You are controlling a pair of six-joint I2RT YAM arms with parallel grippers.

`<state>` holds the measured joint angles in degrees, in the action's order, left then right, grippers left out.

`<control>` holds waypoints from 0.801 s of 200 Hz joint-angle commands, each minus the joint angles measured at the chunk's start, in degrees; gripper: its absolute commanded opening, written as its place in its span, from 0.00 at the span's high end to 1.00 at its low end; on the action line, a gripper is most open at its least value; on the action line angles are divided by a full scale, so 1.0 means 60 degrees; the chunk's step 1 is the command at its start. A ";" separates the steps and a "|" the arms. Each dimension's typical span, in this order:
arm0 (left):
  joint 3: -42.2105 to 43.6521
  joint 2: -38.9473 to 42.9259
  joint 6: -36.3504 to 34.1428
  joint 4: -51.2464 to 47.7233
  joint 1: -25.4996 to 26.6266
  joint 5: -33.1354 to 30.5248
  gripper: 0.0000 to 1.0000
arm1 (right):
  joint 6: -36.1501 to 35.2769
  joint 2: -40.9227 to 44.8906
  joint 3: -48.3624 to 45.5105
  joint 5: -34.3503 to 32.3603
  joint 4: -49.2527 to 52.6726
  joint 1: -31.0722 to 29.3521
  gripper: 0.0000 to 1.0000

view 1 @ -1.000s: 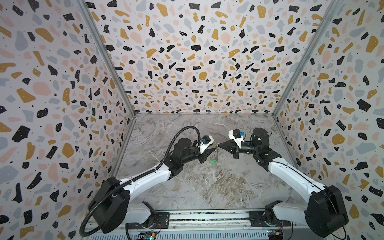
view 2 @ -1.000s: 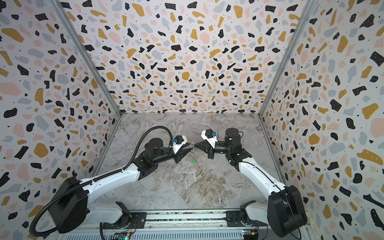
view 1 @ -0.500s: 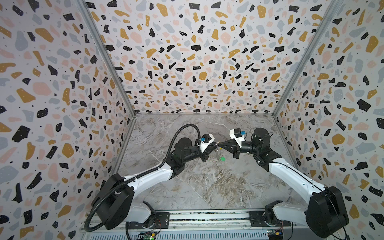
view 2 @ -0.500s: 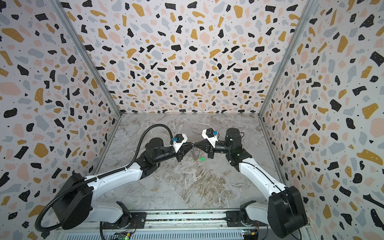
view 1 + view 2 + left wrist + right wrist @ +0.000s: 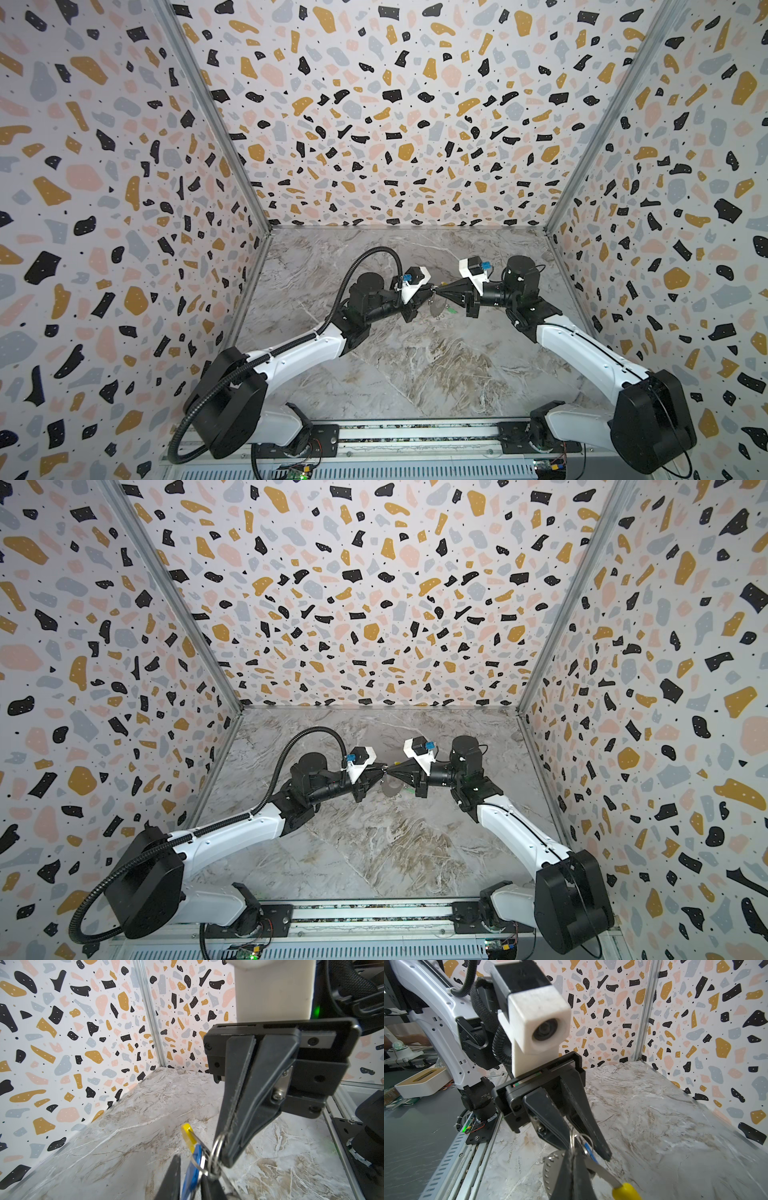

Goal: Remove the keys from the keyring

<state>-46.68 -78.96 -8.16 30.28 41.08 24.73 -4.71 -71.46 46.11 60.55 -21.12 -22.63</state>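
Terrazzo walls box in a bare marble floor (image 5: 395, 374), and above its middle the two arms meet tip to tip, so neither is the nearer: the bunch hangs right where they touch. The right pincer (image 5: 441, 291) is pressed together on a small split ring (image 5: 216, 1151) at its very tips. The left pincer (image 5: 427, 291) faces it head-on. Its fingers (image 5: 171, 1178) stand narrowly apart on either side of the blue tag (image 5: 194, 1167), which lies between them with its long axis roughly along them. Whether they truly bite on it I cannot tell. Just beyond the left tips, beside the right pincer's tips, the keyring shows as thin wire, a yellow-headed key (image 5: 188, 1134) sticking out to one side. Below the right tips dangle a round silver disc (image 5: 550, 1167) and the green tag (image 5: 451, 309), both off the floor as far as I can judge. The coming move looks to turn on the line joining the two pincers: the blue key must travel along the wire away from the right tips. In the way are the disc and green tag, which could swing in and snag. The walls are well apart.
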 commanded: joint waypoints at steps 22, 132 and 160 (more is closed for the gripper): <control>-0.0603 -0.0105 -0.0219 -0.0022 0.0155 0.0217 0.74 | 0.0744 0.0253 -0.0532 -0.0700 -0.1795 -0.0095 1.00; -0.0556 0.0196 -0.0346 -0.0462 0.0155 -0.0908 0.64 | 0.2817 0.0469 -0.1850 -0.1784 -0.5775 -0.0124 1.00; -0.0376 0.0452 -0.0437 -0.0577 0.0098 -0.1099 0.63 | 0.3140 0.0398 -0.1995 -0.1801 -0.6468 -0.0124 1.00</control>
<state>-48.77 -78.89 -9.78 25.69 41.76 19.86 10.90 -70.63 34.37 50.61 -52.23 -23.11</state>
